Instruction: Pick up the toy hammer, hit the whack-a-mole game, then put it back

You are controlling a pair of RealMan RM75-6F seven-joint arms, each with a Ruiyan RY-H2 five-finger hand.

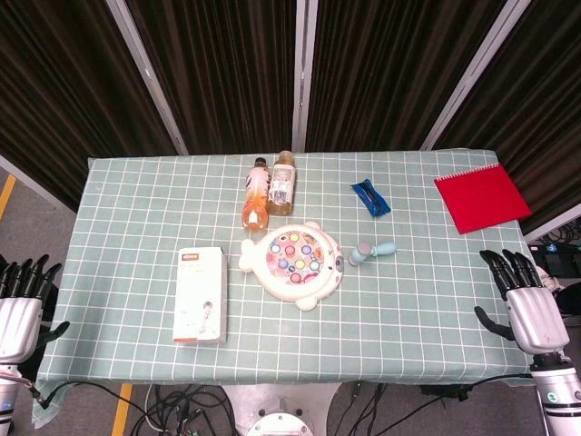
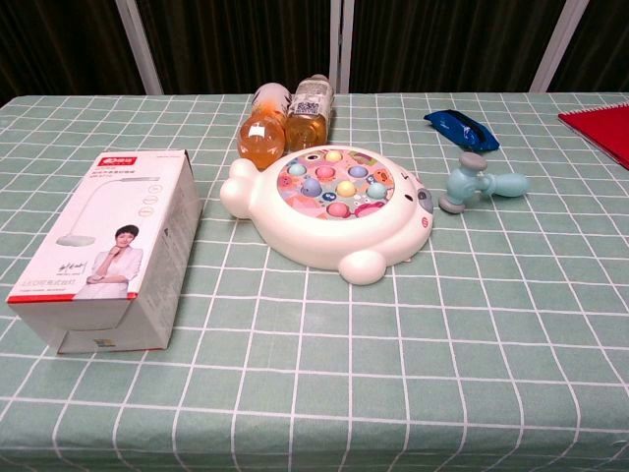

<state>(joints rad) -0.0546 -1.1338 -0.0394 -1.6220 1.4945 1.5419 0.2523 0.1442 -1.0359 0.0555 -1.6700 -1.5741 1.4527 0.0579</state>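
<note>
My left hand (image 1: pixel 20 313) and right hand (image 1: pixel 529 312) rest spread wide, empty. The hammer (image 1: pixel 372 251) lies ahead-left of my right hand, just beside the game (image 1: pixel 293 263).

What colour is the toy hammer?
Light blue, with a grey head; the hammer shows best in the chest view.

A table (image 1: pixel 136 272) under a green checked cloth carries the whack-a-mole game (image 1: pixel 293 263) at its middle, with the toy hammer (image 1: pixel 371 252) just beside it. Two bottles (image 1: pixel 270 189) lie behind the game (side by side). A white box (image 1: pixel 201 295), a blue packet (image 1: pixel 370 197) and a red notebook (image 1: pixel 481 197) also lie on the cloth.
</note>
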